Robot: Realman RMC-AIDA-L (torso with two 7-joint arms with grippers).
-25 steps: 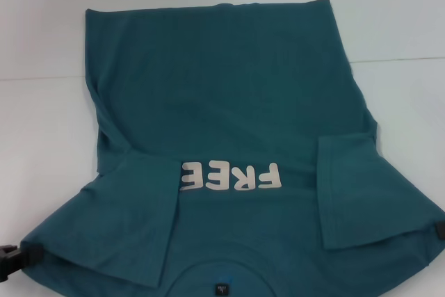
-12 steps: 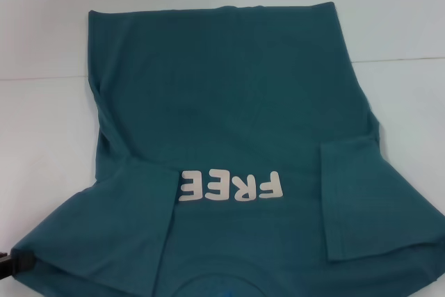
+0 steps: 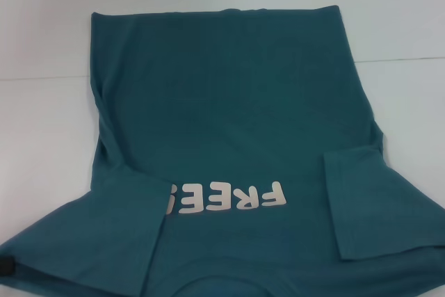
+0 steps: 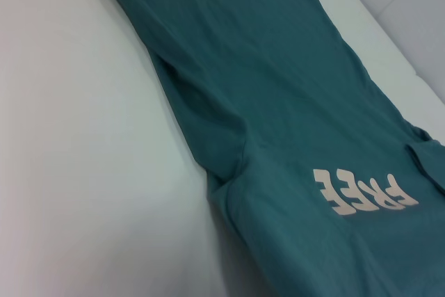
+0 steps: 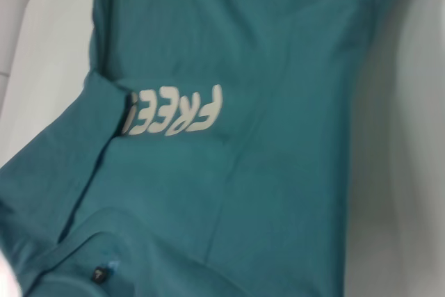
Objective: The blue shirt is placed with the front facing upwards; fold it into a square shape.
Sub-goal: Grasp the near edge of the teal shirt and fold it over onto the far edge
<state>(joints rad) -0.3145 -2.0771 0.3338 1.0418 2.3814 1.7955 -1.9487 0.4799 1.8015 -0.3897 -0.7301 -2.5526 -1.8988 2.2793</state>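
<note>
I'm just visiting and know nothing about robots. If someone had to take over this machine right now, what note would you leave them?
Left gripper: only a dark tip shows at the near left corner of the blue shirt, in the head view. Whether it grips the cloth cannot be told.
Right gripper: not in view.
The shirt lies front up on the white table, neck toward the robot, lettering showing.
Done: both sleeves are folded inward over the chest, the left sleeve overlapping the end of the lettering, the right sleeve beside it.
Left: the body is still long; it needs folding lengthwise into a square.
</note>
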